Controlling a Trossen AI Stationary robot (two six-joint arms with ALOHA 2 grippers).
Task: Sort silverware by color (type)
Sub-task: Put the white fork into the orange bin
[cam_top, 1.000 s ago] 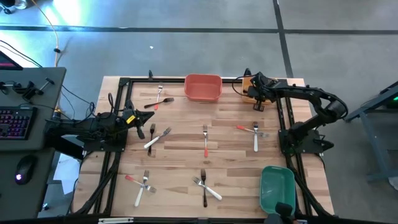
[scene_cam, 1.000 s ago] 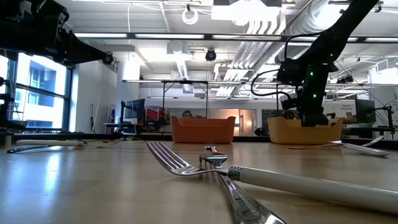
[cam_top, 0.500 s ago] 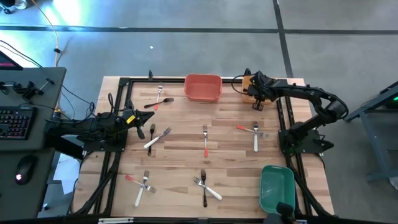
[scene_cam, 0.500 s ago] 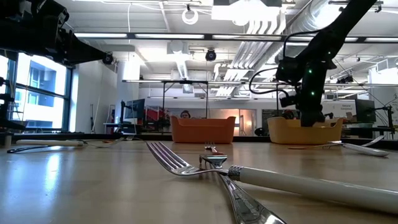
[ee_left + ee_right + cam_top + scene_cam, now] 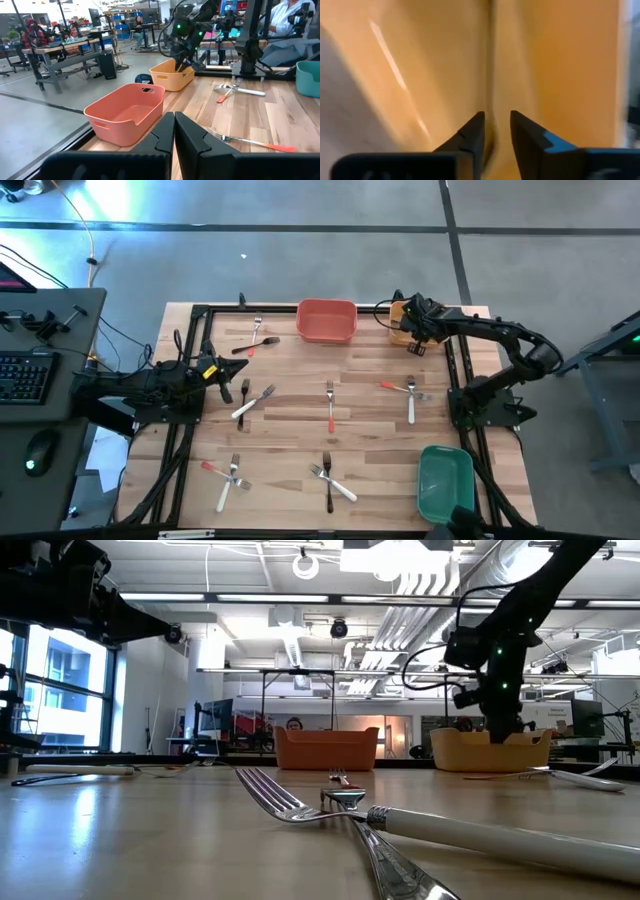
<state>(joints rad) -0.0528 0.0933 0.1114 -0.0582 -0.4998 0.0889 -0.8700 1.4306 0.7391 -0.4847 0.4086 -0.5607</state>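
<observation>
The right gripper (image 5: 494,131), jaws slightly parted and empty, hangs inside the yellow bin (image 5: 172,75), closing.

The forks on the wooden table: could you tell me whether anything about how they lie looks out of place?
Nothing is damaged or spilled, but the small metal-headed forks lie scattered, several crossed in mixed-colour pairs, such as a white-handled fork over a black-handled fork. None shows in the salmon rectangular bin or the green rectangular bin.
</observation>
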